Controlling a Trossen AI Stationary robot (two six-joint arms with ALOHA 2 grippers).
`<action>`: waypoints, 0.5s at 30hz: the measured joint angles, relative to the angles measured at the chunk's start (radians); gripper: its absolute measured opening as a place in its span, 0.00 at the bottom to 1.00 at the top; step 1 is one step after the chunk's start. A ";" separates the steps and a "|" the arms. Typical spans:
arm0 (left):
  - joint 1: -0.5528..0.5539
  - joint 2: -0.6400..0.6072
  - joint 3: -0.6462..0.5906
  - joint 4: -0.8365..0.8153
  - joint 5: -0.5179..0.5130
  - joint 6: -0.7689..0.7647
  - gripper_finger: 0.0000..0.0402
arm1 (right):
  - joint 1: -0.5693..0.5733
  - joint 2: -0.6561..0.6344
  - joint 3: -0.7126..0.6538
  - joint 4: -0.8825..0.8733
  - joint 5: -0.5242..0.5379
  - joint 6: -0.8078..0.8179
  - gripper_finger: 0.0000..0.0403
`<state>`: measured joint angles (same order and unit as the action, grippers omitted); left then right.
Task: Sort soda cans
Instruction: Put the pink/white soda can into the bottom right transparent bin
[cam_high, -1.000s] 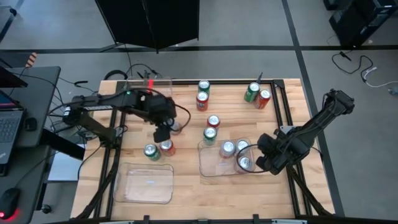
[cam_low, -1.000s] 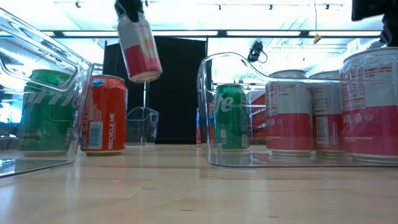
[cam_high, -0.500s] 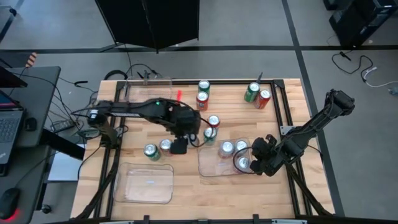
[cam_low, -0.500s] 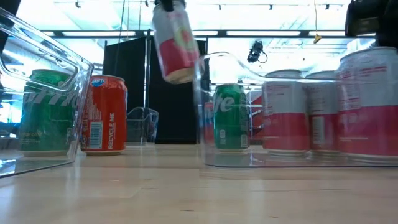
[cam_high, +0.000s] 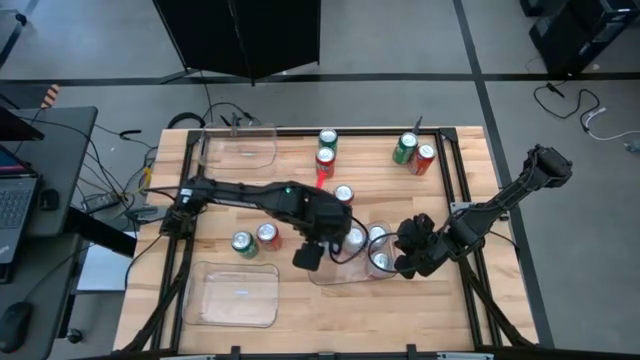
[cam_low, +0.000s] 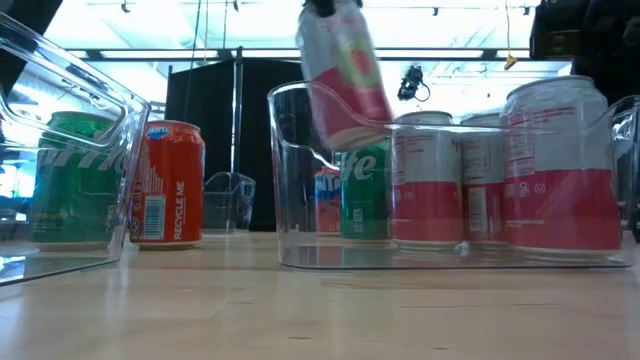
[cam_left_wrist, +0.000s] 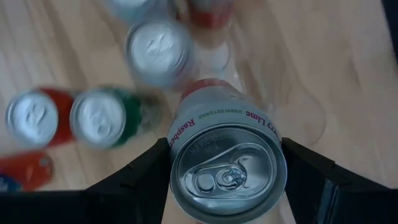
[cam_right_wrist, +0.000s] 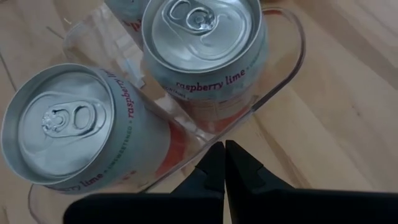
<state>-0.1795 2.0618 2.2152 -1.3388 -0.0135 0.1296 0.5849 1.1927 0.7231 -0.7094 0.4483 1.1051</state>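
My left gripper (cam_high: 322, 243) is shut on a silver-white can with red marks (cam_low: 345, 75), held in the air over the left end of a clear tray (cam_high: 318, 272). Three more silver-white cans (cam_low: 560, 165) stand upright in that tray. My right gripper (cam_right_wrist: 222, 152) is shut, its tips at the tray's right end. A green can (cam_high: 241, 242) and a red can (cam_high: 267, 235) stand on the table left of the tray. A red can (cam_high: 343, 194) stands beyond it, and two green-red pairs (cam_high: 326, 150) (cam_high: 413, 153) stand near the far edge. My left gripper pinches the can's wall just below its top rim (cam_left_wrist: 180, 155), one finger (cam_left_wrist: 143, 174) on each side, coming from above. The can is lifted clear and hangs below the fingers, tilted in the low view. My right gripper's shut fingertips (cam_right_wrist: 214, 155) meet the outer wall of the tray's right end (cam_right_wrist: 249, 121) from the table's right; I cannot tell whether any wall lies between them. The tray stays flat on the table.
An empty clear tray (cam_high: 238, 293) lies near the table's near-left corner and another (cam_high: 240, 148) at the far left. A black frame rail (cam_high: 452, 190) runs along the table's right side. Bare wood shows at the near right (cam_high: 400, 310).
My left gripper has carried the silver-white can from over the table's left half toward the right and the near edge, until it hangs over the tray's left end. My right gripper has moved toward the left, and the tray with its three cans has slid left along the table.
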 joint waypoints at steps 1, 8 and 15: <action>-0.005 0.009 0.009 0.014 0.002 0.002 0.61 | -0.002 0.000 0.000 0.000 0.000 -0.002 0.00; -0.019 0.038 0.017 0.086 0.045 0.002 0.61 | -0.008 0.000 0.000 0.002 0.000 -0.009 0.00; -0.019 0.082 0.017 0.171 0.044 -0.015 0.61 | -0.014 0.000 0.000 0.019 0.000 -0.010 0.00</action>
<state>-0.1986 2.1433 2.2322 -1.1682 0.0303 0.1150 0.5705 1.1927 0.7234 -0.6906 0.4483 1.0954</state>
